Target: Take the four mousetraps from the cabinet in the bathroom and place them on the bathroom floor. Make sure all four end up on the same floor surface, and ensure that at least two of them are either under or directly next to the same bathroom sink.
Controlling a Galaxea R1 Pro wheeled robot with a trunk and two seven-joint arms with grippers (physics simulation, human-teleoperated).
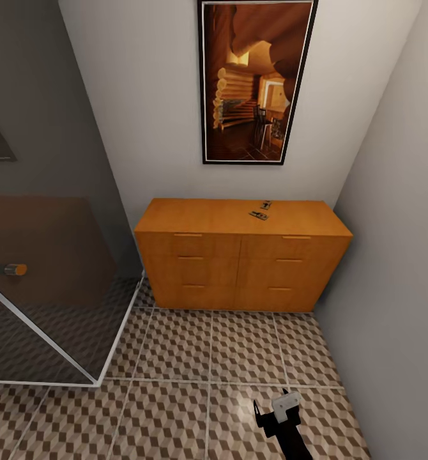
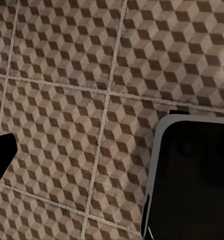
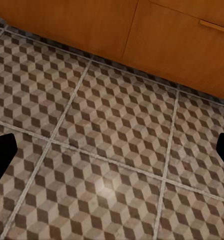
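Facing the cabinet (image 1: 239, 262) across a stretch of bathroom floor (image 1: 175, 358); cabinet square against the back wall, under a framed picture (image 1: 255, 80), glass shower panel (image 1: 48, 287) off to the left.

On cabinet top, right of centre, toward the rear edge: two mousetraps visible, one (image 1: 259, 215) nearer the front, the other (image 1: 266, 205) just behind it, close together but apparently not touching; too small to read wire parts or which end is sprung. Front one lying w/ long axis roughly across the cabinet, slightly skewed; rear one turned more front-to-back (hard to be sure at this res). No other traps or sink in sight.

Right gripper (image 1: 276, 414) low at the bottom of the head view, over tiles, well short of the cabinet; in its wrist view, fingertips (image 3: 1, 155) at opposite edges w/ bare tile between, so spread wide, holding nothing; cabinet's lower drawer fronts ahead. Left gripper (image 2: 74, 170): one dark fingertip (image 2: 0, 155) and a dark housing over tile; nothing held as far as visible; can't tell how far apart the fingers are.

Key relation: traps straight ahead and well above the right gripper, almost in line w/ it; right arm likely the nearer. Judged next: close in on the cabinet, raise right arm, come down across the front trap's short side.
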